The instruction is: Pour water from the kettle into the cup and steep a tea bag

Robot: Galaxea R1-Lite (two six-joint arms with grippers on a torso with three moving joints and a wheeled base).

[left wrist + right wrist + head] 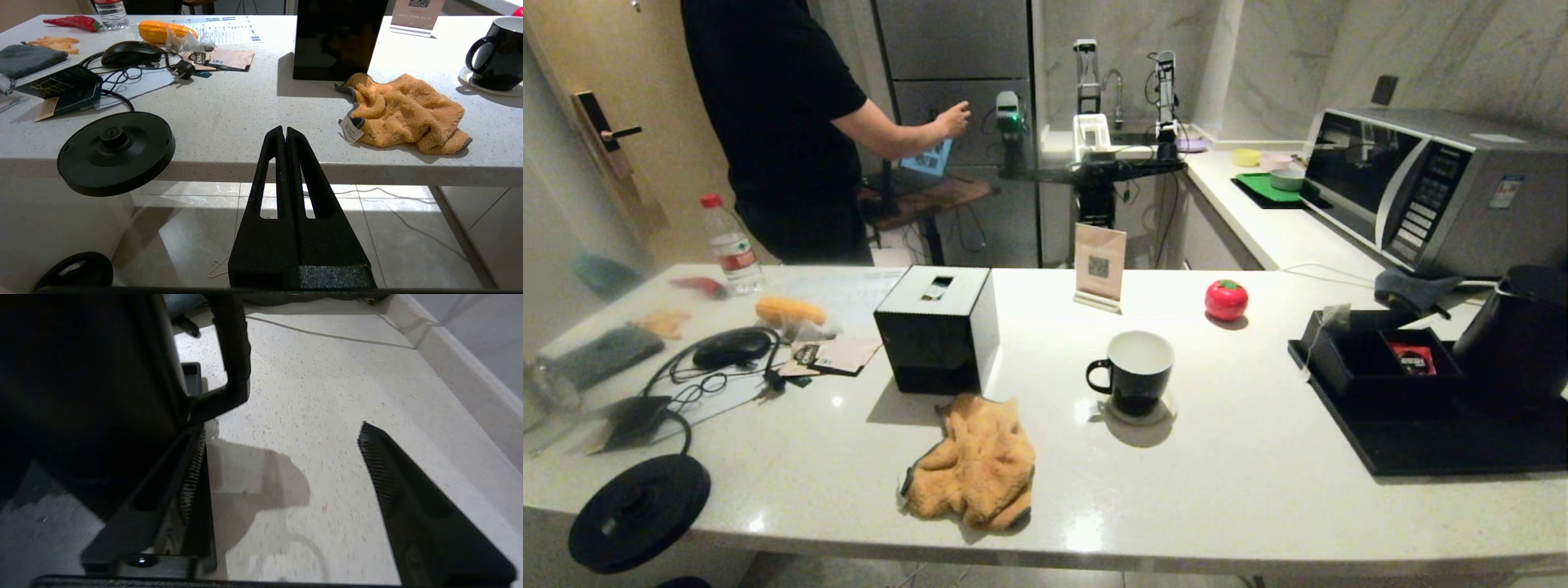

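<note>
The black mug (1131,371) with its white inside stands on a small coaster mid-counter, also in the left wrist view as the mug (496,57); I cannot make out water in it. The large black kettle (1515,343) stands on a black tray (1421,445) at the far right. A pale tea bag (1331,317) rests on the rim of a black box on that tray, its string hanging down the side. My right gripper (282,430) is open just beside the kettle's handle (233,347), with nothing between its fingers. My left gripper (284,132) is shut, held higher than the counter top, out past its front edge.
A black tissue box (937,327) and an orange cloth (972,461) lie left of the mug. The kettle's round base disc (637,510) overhangs the front left edge. A red sachet (1413,357) sits in the box. A microwave (1429,188) stands behind the tray. A person (784,122) stands beyond the counter.
</note>
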